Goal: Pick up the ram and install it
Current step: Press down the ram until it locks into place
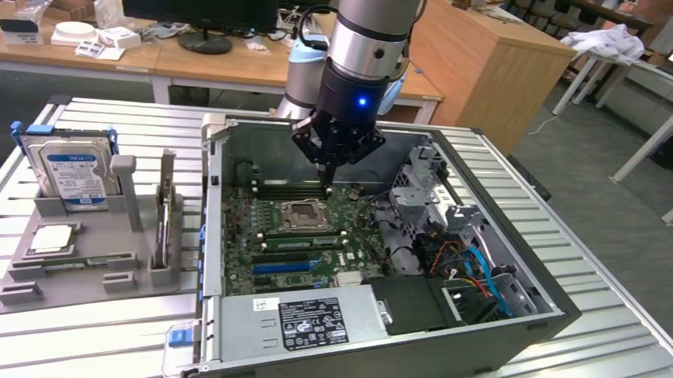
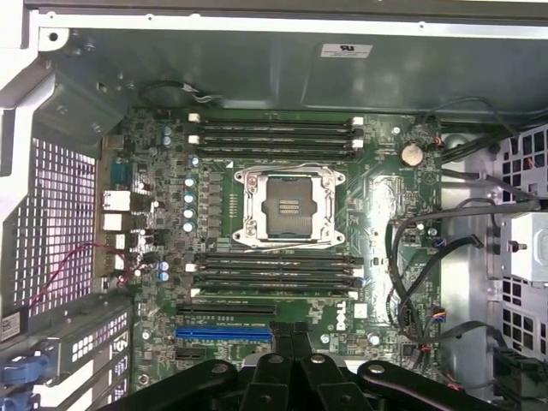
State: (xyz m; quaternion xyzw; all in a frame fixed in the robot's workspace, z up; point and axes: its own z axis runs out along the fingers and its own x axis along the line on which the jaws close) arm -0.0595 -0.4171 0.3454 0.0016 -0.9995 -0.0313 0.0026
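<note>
The ram (image 1: 74, 261), a long thin green stick, lies flat in a grey holder (image 1: 79, 287) on the exterior view's left, outside the computer case. My gripper (image 1: 329, 186) hangs inside the open case (image 1: 505, 260), far from the ram. It is shut with nothing between its fingers, and its tips point down at the motherboard (image 1: 273, 268) just beyond the CPU socket (image 1: 298, 211). In the wrist view the closed gripper (image 2: 289, 332) shows at the bottom edge, just below the blue expansion slot (image 2: 223, 333). Dark memory slots (image 2: 274, 137) lie on the far side of the socket (image 2: 289, 204), and a second bank of slots (image 2: 274, 274) on the near side.
The grey holder also carries an upright hard drive with a blue label (image 1: 76, 169), a square CPU chip (image 1: 53, 236) and an upright expansion card (image 1: 166, 209). Inside the case are a power supply (image 1: 305, 321), drive cage (image 1: 426, 177) and loose cables (image 2: 428, 257). Desks stand behind.
</note>
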